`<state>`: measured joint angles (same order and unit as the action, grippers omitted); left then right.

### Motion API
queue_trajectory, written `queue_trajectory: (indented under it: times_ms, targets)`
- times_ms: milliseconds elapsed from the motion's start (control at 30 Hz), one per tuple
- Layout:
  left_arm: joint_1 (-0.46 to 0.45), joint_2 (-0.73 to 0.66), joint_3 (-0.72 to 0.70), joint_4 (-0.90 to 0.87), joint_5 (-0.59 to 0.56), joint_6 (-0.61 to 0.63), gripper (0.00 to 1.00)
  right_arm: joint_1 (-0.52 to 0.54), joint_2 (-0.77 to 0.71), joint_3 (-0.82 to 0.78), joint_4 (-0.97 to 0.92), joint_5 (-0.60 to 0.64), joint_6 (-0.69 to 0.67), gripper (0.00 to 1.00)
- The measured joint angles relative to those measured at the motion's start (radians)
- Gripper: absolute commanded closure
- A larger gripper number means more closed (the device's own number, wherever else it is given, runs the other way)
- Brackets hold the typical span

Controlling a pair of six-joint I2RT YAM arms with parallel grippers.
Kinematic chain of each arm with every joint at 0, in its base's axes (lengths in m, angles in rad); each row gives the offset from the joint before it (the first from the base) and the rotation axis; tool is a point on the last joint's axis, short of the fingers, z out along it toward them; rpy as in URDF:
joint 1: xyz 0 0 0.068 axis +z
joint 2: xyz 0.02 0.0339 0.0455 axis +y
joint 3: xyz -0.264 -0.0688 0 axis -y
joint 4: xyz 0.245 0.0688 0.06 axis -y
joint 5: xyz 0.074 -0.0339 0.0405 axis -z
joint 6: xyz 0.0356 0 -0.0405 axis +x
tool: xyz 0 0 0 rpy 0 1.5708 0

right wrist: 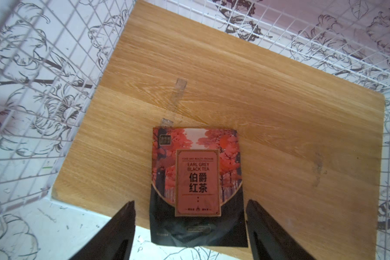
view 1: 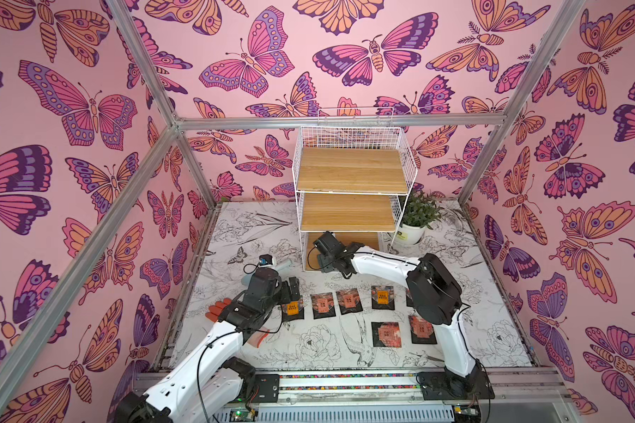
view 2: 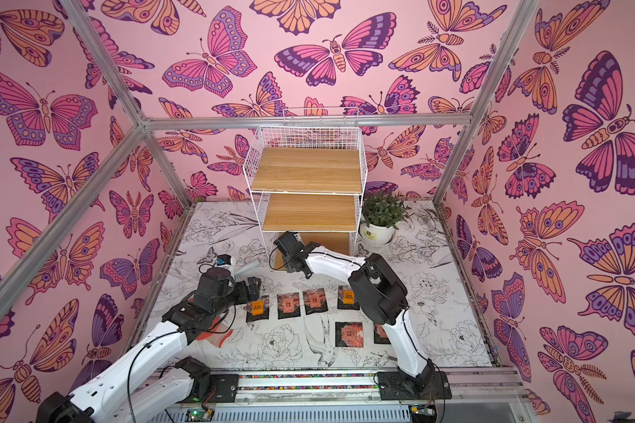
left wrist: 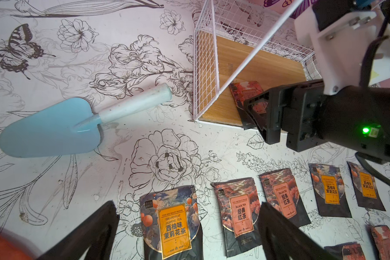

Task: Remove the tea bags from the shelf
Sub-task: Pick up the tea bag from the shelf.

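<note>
The shelf (view 1: pixel 352 172) (view 2: pixel 305 172) stands at the back of the table, its top two boards bare. One tea bag (right wrist: pixel 197 180) (left wrist: pixel 245 94) with a reddish front lies on the bottom board (right wrist: pixel 234 78), its black end hanging over the front edge. My right gripper (right wrist: pixel 190 202) (view 1: pixel 321 256) is open at that edge, one finger on each side of the bag, apart from it. Several tea bags (view 1: pixel 349 300) (view 2: pixel 314 300) lie flat on the table in front. My left gripper (left wrist: pixel 187 203) (view 1: pixel 293 289) hangs open just above the orange-labelled bag (left wrist: pixel 173 225) at the row's left end.
A light blue trowel (left wrist: pixel 54 128) (view 1: pixel 283 264) lies on the table left of the shelf. A white plant pot (view 1: pixel 413 230) stands right of the shelf. An orange glove (view 1: pixel 219 309) lies under my left arm. Wire mesh walls (right wrist: pixel 43 78) close in the bottom board's sides.
</note>
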<state>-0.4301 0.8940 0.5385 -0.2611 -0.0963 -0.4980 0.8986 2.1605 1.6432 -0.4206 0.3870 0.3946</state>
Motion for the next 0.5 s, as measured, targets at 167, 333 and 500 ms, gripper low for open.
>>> queue_trajectory:
  times_ms: [167, 333, 500]
  targets:
    - [0.000, 0.000, 0.000, 0.000, 0.002, 0.000, 0.00, -0.001, 0.008, 0.002, -0.003, -0.008, -0.003, 0.19]
    - [0.000, 0.000, 0.000, 0.004, 0.005, 0.000, 0.00, -0.009, 0.030, 0.003, -0.005, -0.012, -0.008, 0.19]
    - [0.000, 0.000, 0.000, 0.007, 0.012, 0.000, 0.00, -0.022, 0.047, 0.003, 0.001, -0.023, -0.010, 0.19]
